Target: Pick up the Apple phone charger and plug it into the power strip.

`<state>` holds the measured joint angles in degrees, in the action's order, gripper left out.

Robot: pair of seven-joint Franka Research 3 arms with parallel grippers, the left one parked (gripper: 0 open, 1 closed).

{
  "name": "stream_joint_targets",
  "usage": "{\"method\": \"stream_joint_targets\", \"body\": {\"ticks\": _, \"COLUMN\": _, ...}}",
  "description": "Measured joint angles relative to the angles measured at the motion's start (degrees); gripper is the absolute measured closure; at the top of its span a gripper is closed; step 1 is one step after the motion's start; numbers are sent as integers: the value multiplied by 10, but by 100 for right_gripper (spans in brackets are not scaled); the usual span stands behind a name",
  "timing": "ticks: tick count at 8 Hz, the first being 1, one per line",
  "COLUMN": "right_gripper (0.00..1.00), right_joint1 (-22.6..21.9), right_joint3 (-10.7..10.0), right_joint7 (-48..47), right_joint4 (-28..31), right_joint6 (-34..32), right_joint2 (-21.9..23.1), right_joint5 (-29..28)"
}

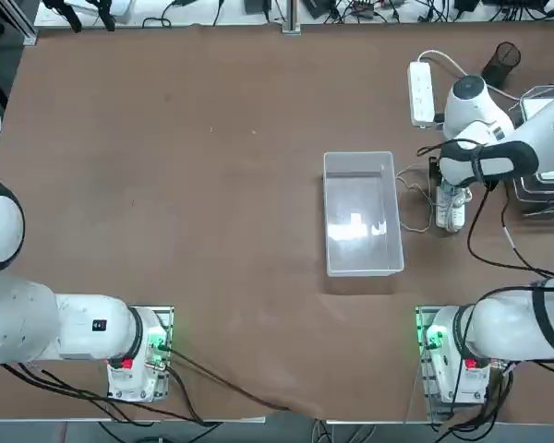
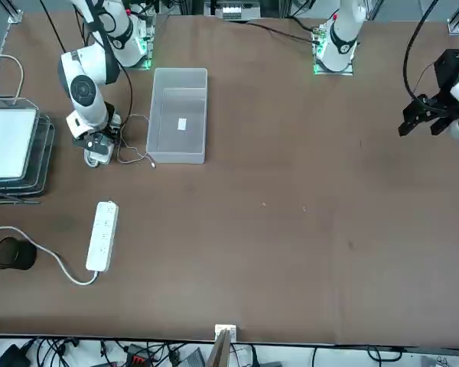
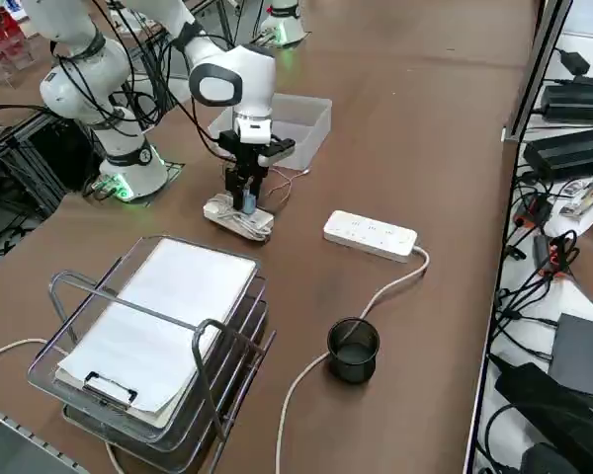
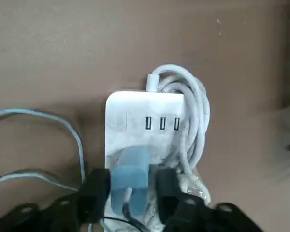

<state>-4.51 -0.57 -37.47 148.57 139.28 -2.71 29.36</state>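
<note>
The Apple phone charger (image 4: 130, 175), a small pale block, stands on a white strip with a cable bundle (image 4: 141, 113) at the right of the table. Its thin pale cable (image 4: 63, 126) trails off across the brown tabletop. My right gripper (image 4: 132, 189) reaches straight down over it (image 3: 245, 194), one black finger on each side of the block, closing on it. The power strip (image 1: 422, 92), a long white socket bar with a thick cord, lies by itself farther out (image 3: 370, 235), apart from the gripper.
A clear plastic bin (image 1: 360, 214) stands just beside the bundled strip (image 1: 451, 212). A wire tray holding a clipboard (image 3: 158, 326) sits by the table's right edge. A black cup (image 3: 354, 349) stands near the power strip's cord.
</note>
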Motion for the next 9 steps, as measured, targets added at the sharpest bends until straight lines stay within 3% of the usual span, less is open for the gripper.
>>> {"method": "stream_joint_targets", "body": {"ticks": 1, "right_gripper": 59, "right_joint1": 0, "right_joint3": 0, "right_joint7": -1, "right_joint4": -1, "right_joint6": 0, "right_joint2": 0, "right_joint5": 0}}
{"method": "stream_joint_targets", "body": {"ticks": 2, "right_gripper": 63, "right_joint1": 0, "right_joint3": 0, "right_joint7": -1, "right_joint4": -2, "right_joint6": 0, "right_joint2": 0, "right_joint5": 0}}
{"method": "stream_joint_targets", "body": {"ticks": 9, "right_gripper": 63, "right_joint1": -1, "right_joint3": 1, "right_joint7": -4, "right_joint4": -13, "right_joint6": -17, "right_joint2": 35, "right_joint5": 0}}
